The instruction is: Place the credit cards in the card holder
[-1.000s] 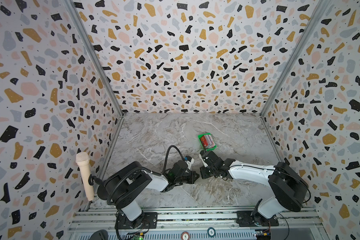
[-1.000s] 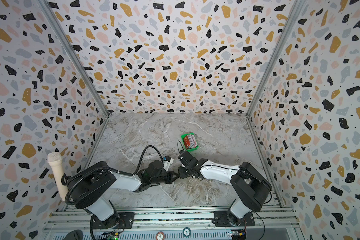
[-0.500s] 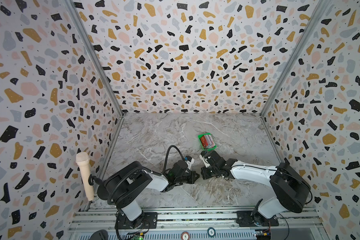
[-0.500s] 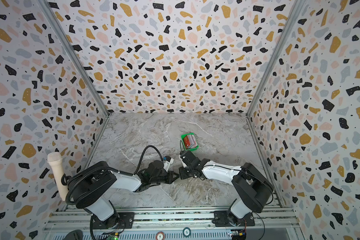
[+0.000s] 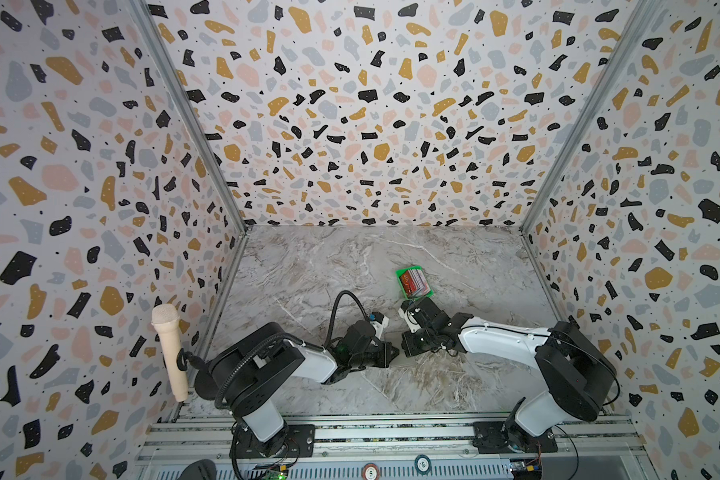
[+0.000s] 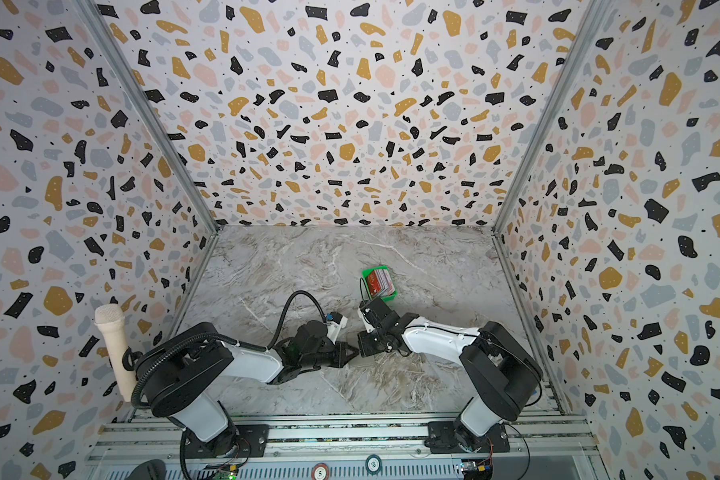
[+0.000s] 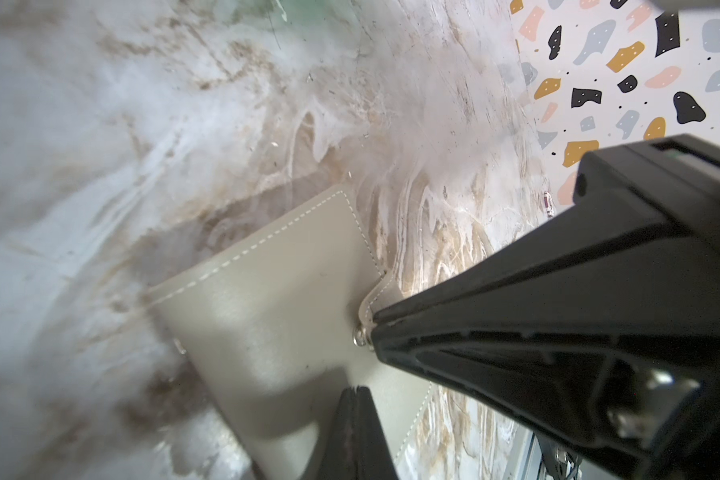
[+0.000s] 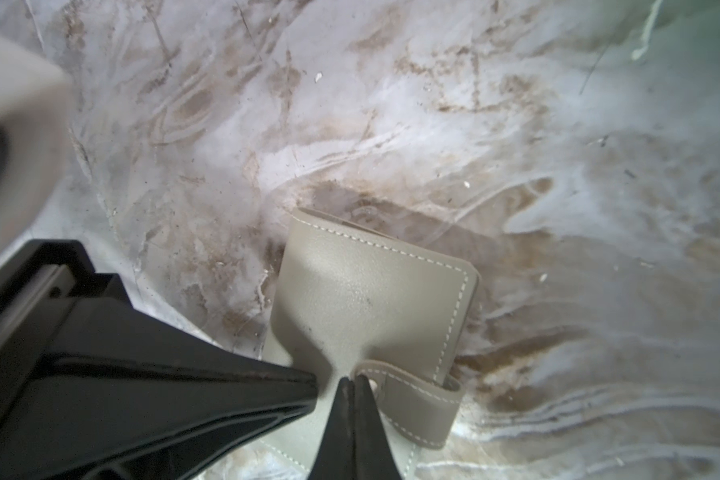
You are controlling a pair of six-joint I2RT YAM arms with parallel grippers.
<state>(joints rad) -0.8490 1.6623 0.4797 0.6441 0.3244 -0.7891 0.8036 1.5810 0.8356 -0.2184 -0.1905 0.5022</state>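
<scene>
- Left wrist view: the card holder (image 7: 275,299) lies folded on the bench (image 7: 184,104), taupe cover up, white stitching along its edges
- the left hand (image 7: 353,395) has its tips pressed together and set on the near part of the cover; whether any leather is caught between them I cannot tell
- the right hand (image 7: 376,328) reaches in from the side, tips clamped on the end of the closing strap (image 7: 373,297), just beside the metal snap stud (image 7: 359,340); the strap end stands lifted off the cover, so the snap looks undone or nearly so
- right wrist view agrees; the strap curls round the holder's edge into that hand's closed tips, the left hand's tip touching the cover just beside
- in both top views the hands meet tip to tip at the front middle of the bench, the holder almost hidden under them
- the credit cards (image 5: 414,282) sit stacked in a small green tray (image 5: 400,273) farther back, well apart from the holder
- progress looks early; no card shows in any pocket; the holder must be opened and spread, then each card lifted and slid in
</scene>
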